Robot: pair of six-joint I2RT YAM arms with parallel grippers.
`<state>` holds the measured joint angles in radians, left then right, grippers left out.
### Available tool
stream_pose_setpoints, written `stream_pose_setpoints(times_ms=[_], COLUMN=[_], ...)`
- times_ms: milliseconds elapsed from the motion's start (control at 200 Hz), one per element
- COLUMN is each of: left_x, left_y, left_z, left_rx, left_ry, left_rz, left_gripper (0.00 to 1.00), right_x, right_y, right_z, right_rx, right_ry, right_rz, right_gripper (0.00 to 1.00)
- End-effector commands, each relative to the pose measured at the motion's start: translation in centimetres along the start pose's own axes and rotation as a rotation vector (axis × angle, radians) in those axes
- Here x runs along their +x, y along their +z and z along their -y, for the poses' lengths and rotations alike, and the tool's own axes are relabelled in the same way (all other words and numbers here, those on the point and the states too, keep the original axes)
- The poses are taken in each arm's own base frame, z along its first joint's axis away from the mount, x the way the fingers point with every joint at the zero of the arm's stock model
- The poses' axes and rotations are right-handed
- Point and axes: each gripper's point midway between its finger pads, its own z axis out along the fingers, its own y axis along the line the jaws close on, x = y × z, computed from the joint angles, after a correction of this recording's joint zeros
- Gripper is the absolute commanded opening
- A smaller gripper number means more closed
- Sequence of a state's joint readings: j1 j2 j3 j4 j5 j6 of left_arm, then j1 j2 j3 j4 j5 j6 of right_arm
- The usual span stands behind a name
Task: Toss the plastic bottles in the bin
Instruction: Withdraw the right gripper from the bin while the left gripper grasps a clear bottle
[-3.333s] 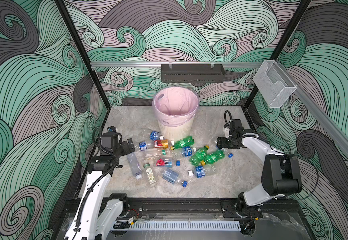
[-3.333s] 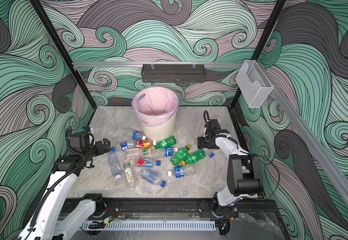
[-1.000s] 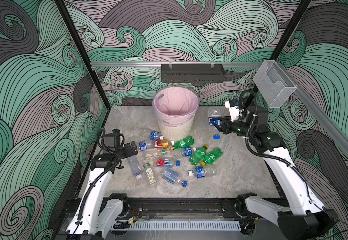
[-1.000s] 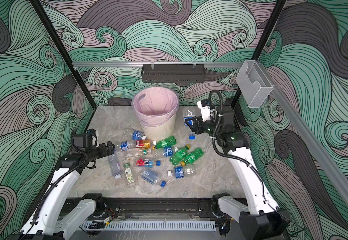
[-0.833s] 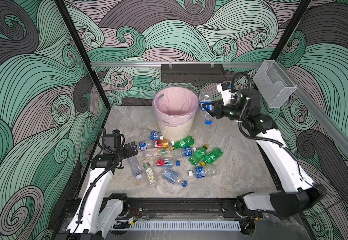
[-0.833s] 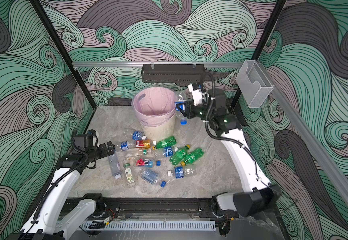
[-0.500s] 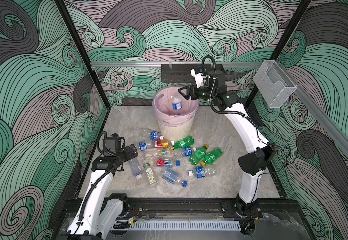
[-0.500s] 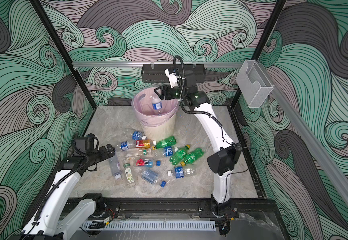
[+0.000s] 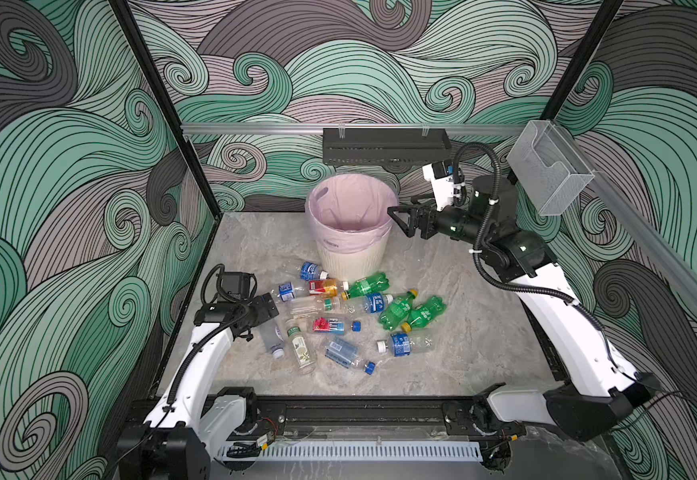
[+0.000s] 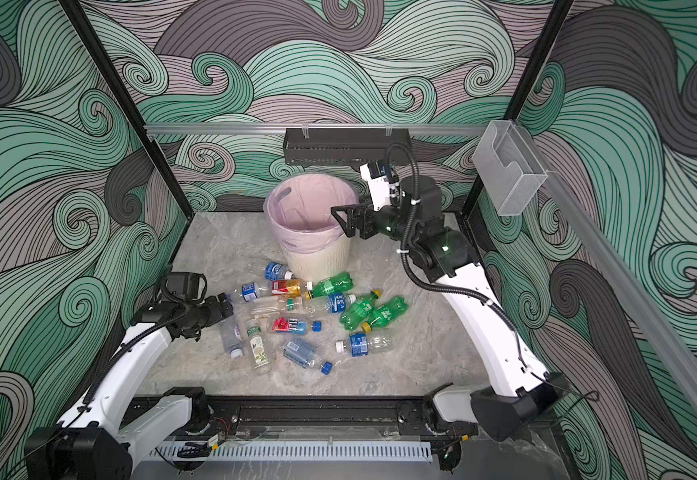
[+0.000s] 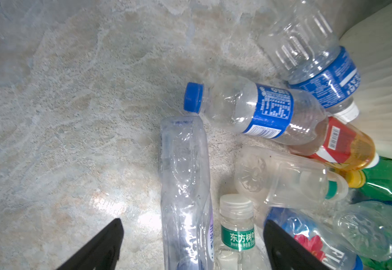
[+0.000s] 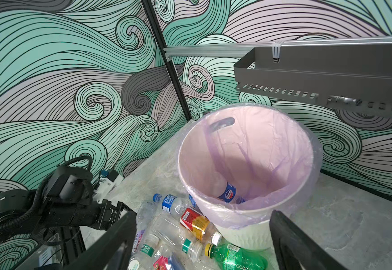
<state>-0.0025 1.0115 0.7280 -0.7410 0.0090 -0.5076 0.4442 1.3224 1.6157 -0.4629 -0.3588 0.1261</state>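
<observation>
Now the left gripper (image 11: 192, 233) is hovering with jaws spread over the crumpled clear bottle (image 11: 183, 175), the white-capped bottle (image 11: 237, 222) also lying between them, so it should be shifting to straddle one only. The right gripper (image 9: 401, 218) is hanging spread and empty beside the bin (image 9: 353, 262), a blue-labelled bottle (image 12: 225, 191) lying inside.

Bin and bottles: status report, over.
Right gripper open, empty, beside bin rim. Left gripper open, low over crushed clear bottle. One Pepsi bottle in bin; about a dozen bottles on table. Bin mouth unobstructed.
</observation>
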Motion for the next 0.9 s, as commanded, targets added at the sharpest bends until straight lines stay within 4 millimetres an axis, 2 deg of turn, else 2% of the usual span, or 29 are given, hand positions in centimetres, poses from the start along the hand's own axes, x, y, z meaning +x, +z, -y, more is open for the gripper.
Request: stream_pose_setpoints(times_ms=[0,205,275,460,620,896], left_x=[0.8,2.5,2.8,3.1,3.8,4.2], left_y=[1.0,3.2,3.7,4.7,5.8,6.6], left_z=[-0.5,-1.0,-1.2,-0.8,-0.7,-0.8], left_rx=[-0.035,-0.054,-0.061,-0.047,-0.049,-0.061], left_ry=[-0.033,-0.048,-0.048,-0.035,-0.023,-0.018], left_rz=[-0.055,-0.113,-0.118,-0.141,-0.182,-0.201], left_gripper=[0.92,0.86,0.86,0.85,0.78,0.67], right_x=[2.5,7.8,9.8,13.3,15.1,16.2], right_y=[0.3,-1.0,-1.4,-1.5,-1.2,-0.9], right_z=[1.3,2.8,3.7,5.7,6.9,7.8], right_rx=[0.055,0.133,0.175,0.251,0.277,0.295], right_ry=[-0.018,0.019,0.035,0.080,0.103,0.128], right_rz=[-0.031,-0.093,-0.094,-0.072,-0.106,-0.118], right_gripper=[0.90,0.91,0.94,0.97,0.97,0.97])
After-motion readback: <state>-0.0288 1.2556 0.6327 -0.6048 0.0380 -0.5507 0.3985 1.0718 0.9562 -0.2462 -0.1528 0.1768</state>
